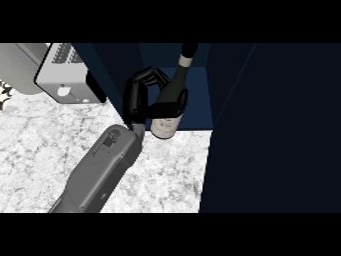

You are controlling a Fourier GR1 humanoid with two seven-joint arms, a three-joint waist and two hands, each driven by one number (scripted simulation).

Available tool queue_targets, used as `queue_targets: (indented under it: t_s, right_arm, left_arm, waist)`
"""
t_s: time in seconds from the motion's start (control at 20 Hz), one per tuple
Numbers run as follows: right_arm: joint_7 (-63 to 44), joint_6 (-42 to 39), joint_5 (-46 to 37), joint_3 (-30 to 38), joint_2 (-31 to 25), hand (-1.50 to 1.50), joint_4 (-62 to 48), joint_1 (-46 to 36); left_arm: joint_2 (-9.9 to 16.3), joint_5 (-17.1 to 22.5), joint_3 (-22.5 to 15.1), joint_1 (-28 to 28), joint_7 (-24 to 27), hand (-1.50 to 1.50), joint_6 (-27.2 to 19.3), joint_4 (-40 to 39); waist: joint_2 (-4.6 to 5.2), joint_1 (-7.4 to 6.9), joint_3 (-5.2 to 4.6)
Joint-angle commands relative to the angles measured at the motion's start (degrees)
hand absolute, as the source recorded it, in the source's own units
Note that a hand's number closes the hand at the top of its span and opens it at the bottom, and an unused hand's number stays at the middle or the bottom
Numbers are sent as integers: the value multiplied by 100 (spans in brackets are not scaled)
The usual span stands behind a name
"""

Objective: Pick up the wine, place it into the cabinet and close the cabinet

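The wine (169,100) is gripped by one hand (145,95) — which one cannot be told — and held upright at the open cabinet (202,85); release and door (276,125) closing appear left.

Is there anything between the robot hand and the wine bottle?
No. In the head view the robot hand is curled right around the wine bottle, thumb across its front, with nothing between them. The bottle stands at the open dark blue cabinet.

The pale label (163,125) on the wine bottle (174,90) cannot be read
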State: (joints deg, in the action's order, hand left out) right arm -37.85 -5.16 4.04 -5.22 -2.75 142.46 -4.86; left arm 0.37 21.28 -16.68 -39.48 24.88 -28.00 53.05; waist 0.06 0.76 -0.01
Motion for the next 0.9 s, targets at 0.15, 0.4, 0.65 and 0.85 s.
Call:
queue_targets:
  t_s: [0.15,0.4,0.65,0.85]
  right_arm:
    - [79,-158,413,26,27,-150,550,467]
    - [-32,-69,502,144,44,-150,450,206]
    - [-145,-18,231,-106,102,-150,438,74]
    - [-40,-132,402,182,-18,-150,268,61]
  left_arm:
    - [-36,247,331,-632,-88,150,294,-827]
    - [-36,236,588,-1091,397,150,367,-1862]
    - [21,272,825,-1672,513,150,352,-2436]
    - [50,82,928,-1970,855,150,42,-2654]
  waist:
    - [5,28,1]
    - [29,77,-1]
    - [30,75,-3]
    - [30,79,1]
